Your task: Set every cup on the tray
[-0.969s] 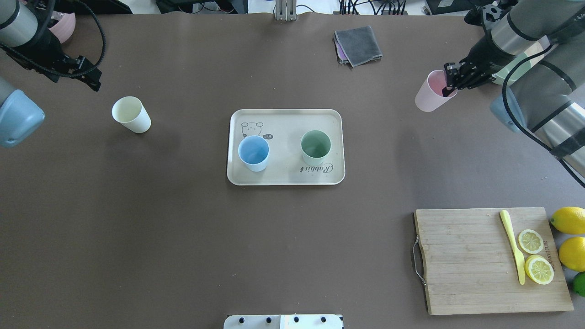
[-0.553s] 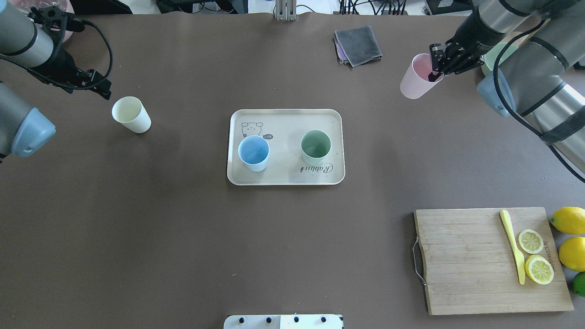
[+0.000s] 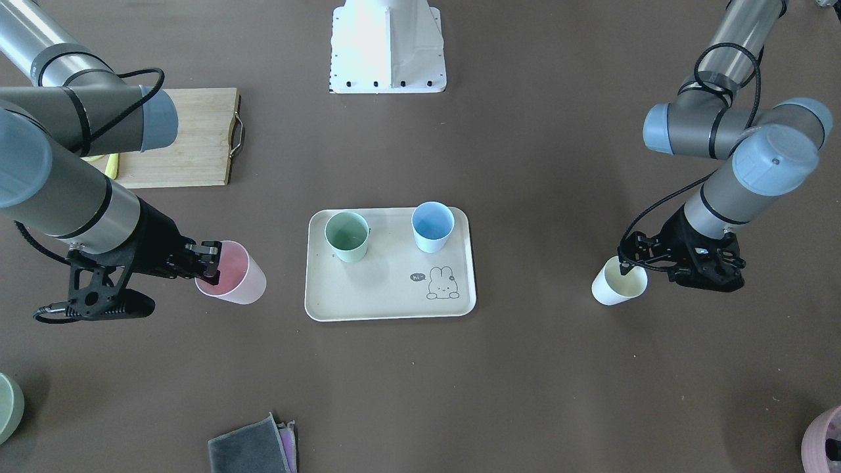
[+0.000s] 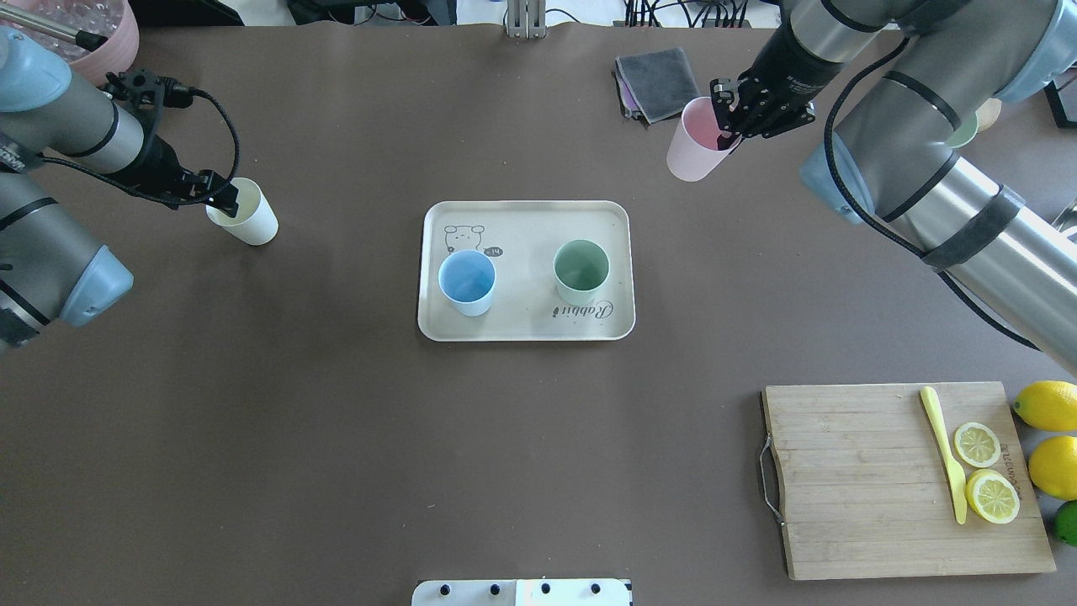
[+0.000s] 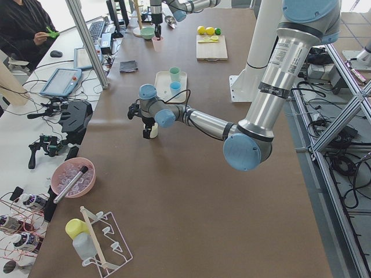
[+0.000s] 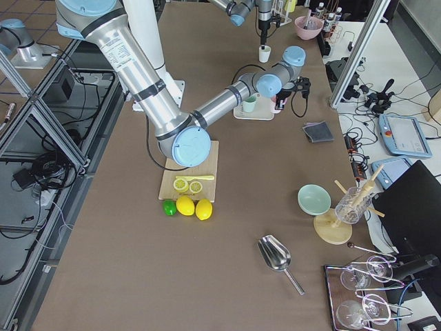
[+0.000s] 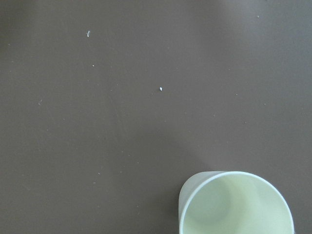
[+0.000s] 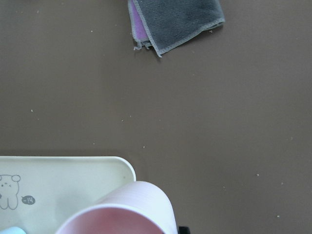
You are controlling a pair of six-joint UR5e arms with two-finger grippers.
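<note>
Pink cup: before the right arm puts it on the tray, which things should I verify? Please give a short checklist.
1. Does the right gripper grip the pink cup at its rim: ok.
2. Is the pink cup above the tray: not ok, it hangs outside the tray's corner.
3. Is there bare tray space for it: ok.
4. Do the blue cup and the green cup stand upright on the tray: ok.
5. Is the left gripper closed on the cream cup: cannot tell.

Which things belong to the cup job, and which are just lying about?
Job: tray, blue cup, green cup, pink cup in the right gripper, cream cup at the left gripper.
Lying about: cutting board, yellow knife, lemon slices, whole lemons, lime, grey cloth.
</note>
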